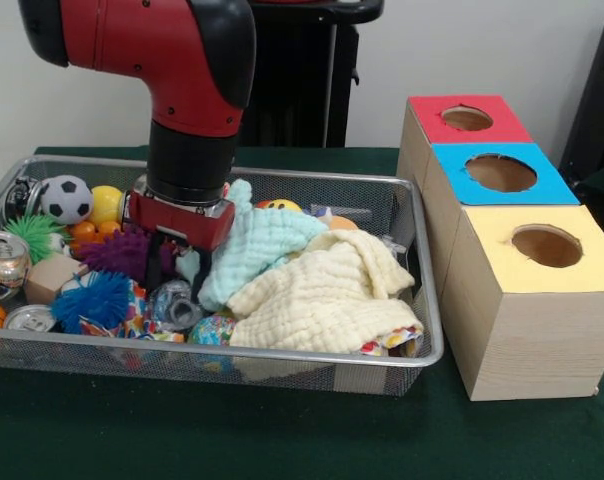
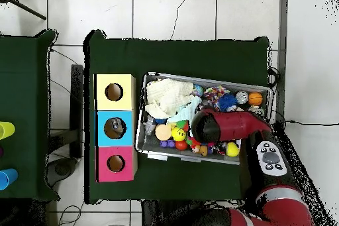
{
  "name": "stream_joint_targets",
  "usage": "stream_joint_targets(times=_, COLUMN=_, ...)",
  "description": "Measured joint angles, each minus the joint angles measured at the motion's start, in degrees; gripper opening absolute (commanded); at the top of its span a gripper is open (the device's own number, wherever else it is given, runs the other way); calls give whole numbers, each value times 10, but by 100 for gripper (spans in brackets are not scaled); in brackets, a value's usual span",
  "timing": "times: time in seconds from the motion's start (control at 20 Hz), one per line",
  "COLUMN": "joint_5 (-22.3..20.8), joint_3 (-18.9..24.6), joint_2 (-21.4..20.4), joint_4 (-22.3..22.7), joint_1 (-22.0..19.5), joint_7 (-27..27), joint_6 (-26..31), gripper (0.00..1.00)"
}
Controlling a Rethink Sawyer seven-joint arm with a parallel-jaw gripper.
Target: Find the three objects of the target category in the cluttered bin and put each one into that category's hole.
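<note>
A wire mesh bin point(image 1: 282, 352) holds a jumble of toys and cloths. My gripper point(image 1: 172, 268) reaches down into its middle, between a purple spiky ball point(image 1: 117, 250) and a mint cloth point(image 1: 257, 245). Its tips are sunk in the clutter, and I cannot tell whether anything is held. A pale yellow cloth point(image 1: 327, 295) covers the bin's right part. Three boxes stand to the right, with holes in a red top point(image 1: 467, 118), a blue top point(image 1: 500, 172) and a yellow top point(image 1: 547, 245). In the overhead view the arm point(image 2: 225, 127) hides the gripper above the bin point(image 2: 198, 79).
Round the gripper lie a soccer ball point(image 1: 66, 198), a yellow ball point(image 1: 106, 203), a green spiky ball point(image 1: 32, 232), a blue spiky ball point(image 1: 92, 298), cans point(image 1: 2, 258), a wooden block point(image 1: 52, 276) and a smiley ball point(image 2: 178, 134). Green cloth covers the table point(image 1: 232, 430).
</note>
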Motion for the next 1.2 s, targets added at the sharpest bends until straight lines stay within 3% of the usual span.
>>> stream_joint_targets(times=0.5, joint_5=7, joint_3=-16, joint_2=20, joint_4=-4, joint_1=-1, joint_7=0, joint_6=-73, gripper=100)
stream_joint_targets(times=0.55, joint_5=7, joint_3=-16, joint_2=21, joint_4=-5, joint_1=-3, joint_7=0, joint_6=-80, gripper=0)
stream_joint_targets(times=1.2, joint_5=22, joint_3=-16, joint_2=19, joint_4=-7, joint_1=-10, joint_7=0, joint_6=-81, gripper=0)
